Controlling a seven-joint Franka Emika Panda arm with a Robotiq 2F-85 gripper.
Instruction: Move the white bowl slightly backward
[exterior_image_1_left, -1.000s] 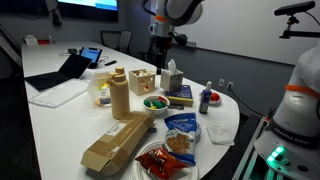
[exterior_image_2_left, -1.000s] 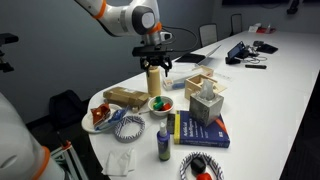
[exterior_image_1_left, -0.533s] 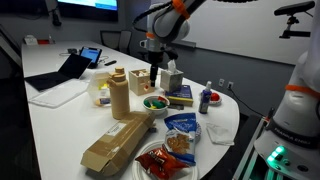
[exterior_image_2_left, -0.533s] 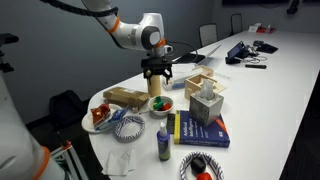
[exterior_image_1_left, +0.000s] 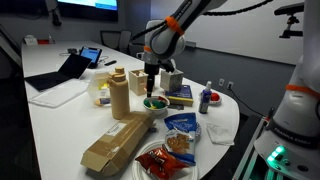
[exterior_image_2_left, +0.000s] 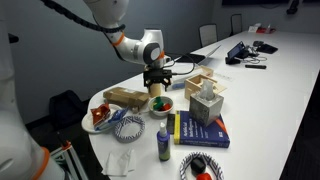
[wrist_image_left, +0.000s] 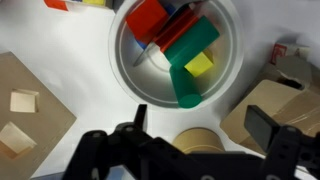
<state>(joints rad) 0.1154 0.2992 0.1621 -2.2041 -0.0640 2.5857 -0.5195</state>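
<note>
small round white bowl (exterior_image_1_left: 154, 102) holding green and red blocks: unmoved, just beside the tall tan plastic bottle (exterior_image_1_left: 119, 93) | my gripper (exterior_image_1_left: 150, 89): has dropped to just beside the bowl, above rim height, jaws spread, holding nothing | I judge the approach nearly done; grasp and backward shift not yet begun

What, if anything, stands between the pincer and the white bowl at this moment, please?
Nothing visible does. In the wrist view the open pincer hangs just beside the white bowl, with no object between them. A tan bottle stands close beside the bowl in an exterior view, so it could crowd the descent.
</note>
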